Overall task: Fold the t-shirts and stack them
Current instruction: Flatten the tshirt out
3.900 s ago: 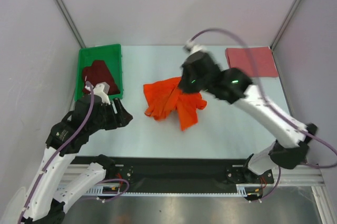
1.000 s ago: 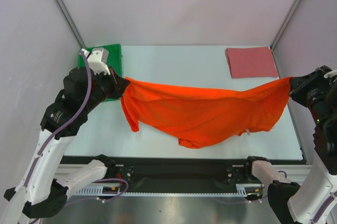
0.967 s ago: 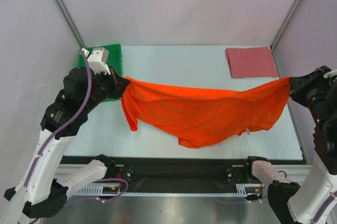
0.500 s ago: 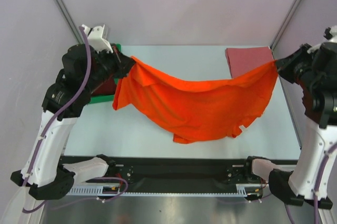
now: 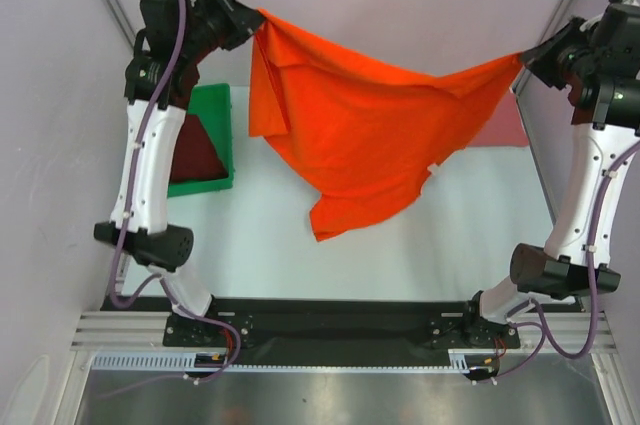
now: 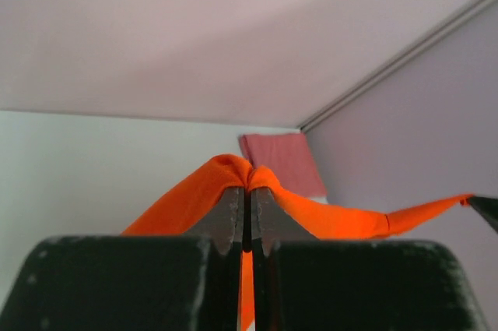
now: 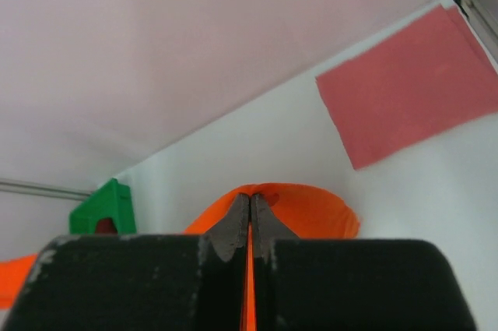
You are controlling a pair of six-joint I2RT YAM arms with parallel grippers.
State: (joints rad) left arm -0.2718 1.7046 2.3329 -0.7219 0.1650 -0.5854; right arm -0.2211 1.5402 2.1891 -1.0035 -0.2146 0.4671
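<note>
Orange t-shirt (image 5: 360, 135) has risen higher, stretched wide in midair.

Matt, soft cloth: orange t-shirt (image 5: 362, 135)

The orange t-shirt (image 5: 370, 135) is bright and plain. The green bin (image 5: 214, 107) holds a dark maroon t-shirt (image 5: 195, 150). Well right of the bin, the folded pink t-shirt (image 7: 405, 86) is plain dusty rose. The table (image 5: 260, 220) is pale.

Three soft cloth t-shirts: one bright orange t-shirt (image 5: 370, 135), one dusty rose pink t-shirt (image 7: 405, 86) far right, one dark maroon t-shirt (image 5: 195, 150) left. One green plastic bin (image 5: 218, 110). Two white robot arms, left arm (image 5: 150, 155) and right arm (image 5: 590, 185).
</note>
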